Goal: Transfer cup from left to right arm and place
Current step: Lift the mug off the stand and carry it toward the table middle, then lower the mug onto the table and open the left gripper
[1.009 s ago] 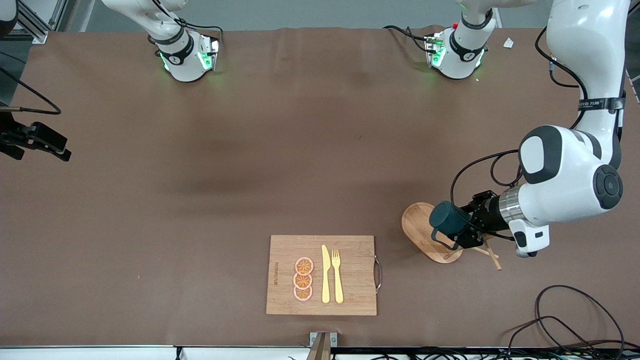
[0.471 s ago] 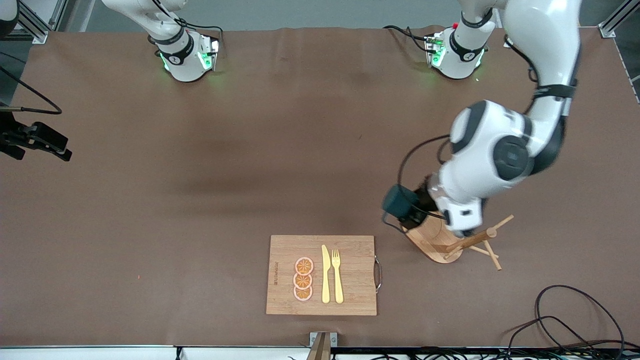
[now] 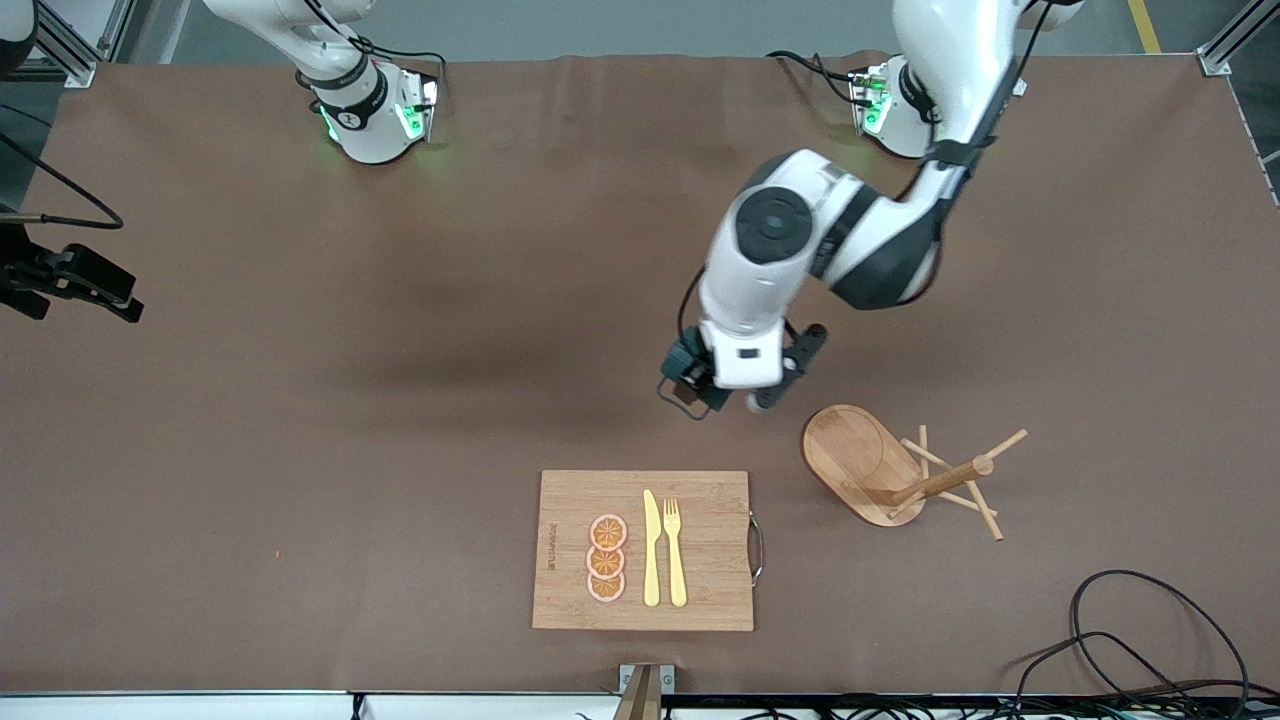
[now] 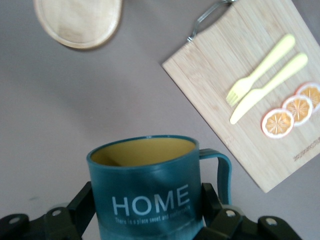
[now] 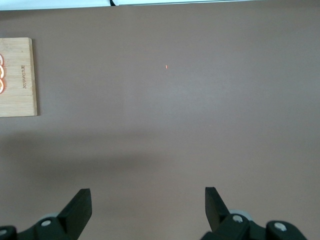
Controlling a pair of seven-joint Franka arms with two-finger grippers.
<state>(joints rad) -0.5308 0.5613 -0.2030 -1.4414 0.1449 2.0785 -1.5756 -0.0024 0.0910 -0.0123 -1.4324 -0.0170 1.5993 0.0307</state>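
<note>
Teal cup (image 4: 147, 190), three orange slices (image 3: 606, 559)

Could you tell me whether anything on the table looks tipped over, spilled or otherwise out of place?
Yes: the wooden peg rack lies tipped on its side, on the left arm's side of the table, its oval base off the table. The left gripper holds the cup; the right gripper waits open.

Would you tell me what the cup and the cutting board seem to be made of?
The cup, held in the left gripper, looks like matte plastic: smooth teal wall, printed white lettering. The cutting board looks like bamboo or wood: pale tan with fine straight grain.
</note>
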